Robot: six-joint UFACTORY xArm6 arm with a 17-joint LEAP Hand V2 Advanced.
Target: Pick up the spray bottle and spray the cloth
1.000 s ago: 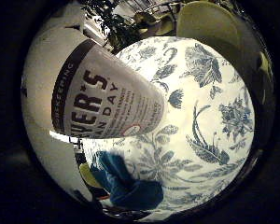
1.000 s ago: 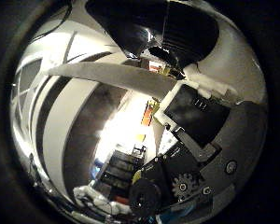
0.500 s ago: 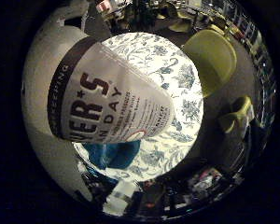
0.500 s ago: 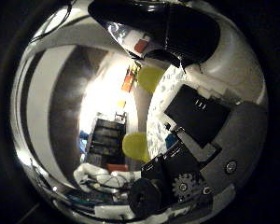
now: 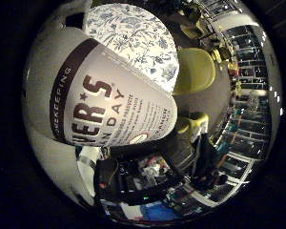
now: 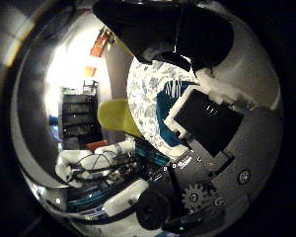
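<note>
White spray bottle (image 5: 100, 114) fills my palm view, pressed close, so I judge the hand (image 6: 207, 123) has its fingers curled round it, lifted. Teal cloth (image 6: 164, 106) lies beyond the fingers on the floral counter (image 6: 143, 94). Next: aim and squeeze. Nozzle and trigger are hidden.

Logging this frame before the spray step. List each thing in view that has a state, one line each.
spray bottle: fills much of the view, close against the palm, raised off the floral tablecloth.
robot hand: curled round the spray bottle.
blue cloth: lying on the tablecloth, partly hidden by the hand.
floral tablecloth: spread flat over the table.
yellow-green chair: standing beside the table, nobody in it.
</note>
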